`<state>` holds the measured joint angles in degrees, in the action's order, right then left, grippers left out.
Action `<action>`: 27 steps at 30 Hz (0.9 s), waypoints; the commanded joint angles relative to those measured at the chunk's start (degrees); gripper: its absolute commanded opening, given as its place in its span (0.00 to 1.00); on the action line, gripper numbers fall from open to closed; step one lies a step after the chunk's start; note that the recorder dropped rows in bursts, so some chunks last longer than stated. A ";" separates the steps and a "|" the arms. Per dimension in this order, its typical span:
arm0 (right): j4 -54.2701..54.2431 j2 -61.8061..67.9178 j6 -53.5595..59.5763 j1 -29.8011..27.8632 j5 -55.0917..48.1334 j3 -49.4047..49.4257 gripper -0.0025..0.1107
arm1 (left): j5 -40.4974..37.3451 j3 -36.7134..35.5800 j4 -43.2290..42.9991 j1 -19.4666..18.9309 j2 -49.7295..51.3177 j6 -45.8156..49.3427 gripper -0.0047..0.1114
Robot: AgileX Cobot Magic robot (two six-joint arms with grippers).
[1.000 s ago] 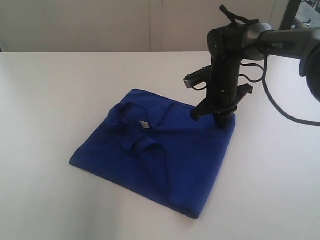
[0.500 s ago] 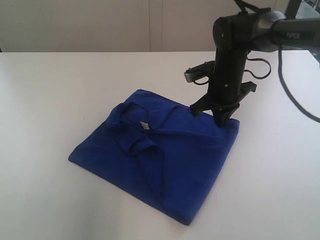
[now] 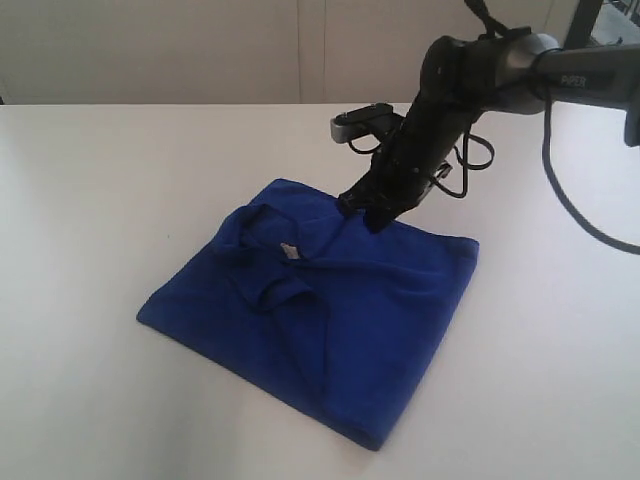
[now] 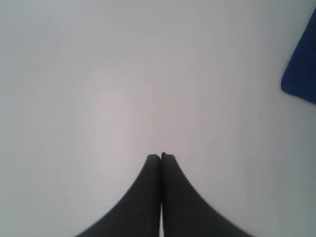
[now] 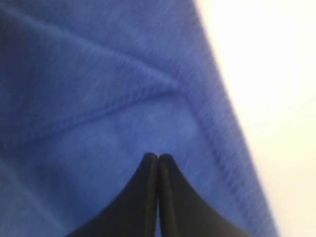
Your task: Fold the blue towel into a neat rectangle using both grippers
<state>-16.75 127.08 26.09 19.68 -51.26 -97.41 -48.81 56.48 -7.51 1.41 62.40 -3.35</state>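
Note:
The blue towel lies folded on the white table, with rumpled folds and a small white tag near its far left part. My right gripper is shut, tilted, with its tip down at the towel's far edge near the middle. In the right wrist view its shut fingertips sit over blue cloth with nothing between them. My left gripper is shut over bare table, with a corner of the towel off to one side. The left gripper does not appear in the exterior view.
A pale wall panel runs behind the table's far edge. The right arm's black cable loops over the table at the right. White tabletop surrounds the towel on all sides.
My right gripper has moved left along the towel's far edge, from the far right corner toward the middle, and the arm has tilted over. The towel's right corner has settled flat.

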 commanded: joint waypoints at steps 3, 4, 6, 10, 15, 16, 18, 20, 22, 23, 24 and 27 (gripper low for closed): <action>0.08 2.97 0.90 -0.05 5.05 0.20 0.02 | -0.46 0.28 0.12 -0.07 -0.43 -0.33 0.04; 0.66 3.45 0.90 -0.05 4.96 0.20 0.02 | -0.46 0.28 0.12 -0.07 -0.43 -0.33 0.04; 1.79 3.93 0.66 -0.05 4.83 0.20 0.02 | -0.46 0.28 0.12 -0.07 -0.43 -0.33 0.04; 9.85 3.93 -6.89 -0.05 1.17 0.20 0.02 | -0.46 0.28 0.12 -0.07 -0.43 -0.33 0.04; 22.35 3.93 -20.69 -0.29 -7.69 0.20 0.02 | -0.46 0.28 0.12 -0.07 -0.43 -0.33 0.04; 22.76 3.93 -21.63 -0.29 -10.21 0.20 0.02 | -0.46 0.28 0.12 -0.07 -0.43 -0.33 0.04; 22.76 3.93 -21.63 -0.29 -12.93 0.20 0.02 | -0.46 0.28 0.12 -0.07 -0.43 -0.33 0.04; 22.76 3.93 -21.63 -0.29 -16.56 0.20 0.02 | -0.46 0.28 0.12 -0.07 -0.43 -0.33 0.04; 22.76 3.93 -21.63 -0.29 -18.70 0.20 0.02 | -0.46 0.28 0.12 -0.07 -0.43 -0.33 0.04; 22.76 3.93 -21.63 -0.29 -18.70 0.20 0.02 | -0.46 0.28 0.12 -0.07 -0.43 -0.33 0.04; 22.76 3.93 -21.63 -0.29 -18.70 0.20 0.02 | -0.46 0.28 0.12 -0.07 -0.43 -0.33 0.04; 22.76 3.93 -21.63 -0.29 -18.70 0.20 0.02 | -0.46 0.28 0.12 -0.07 -0.43 -0.33 0.04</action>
<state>5.51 129.79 4.92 19.92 -67.40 -98.11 -48.81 56.48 -7.51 1.41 62.40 -3.35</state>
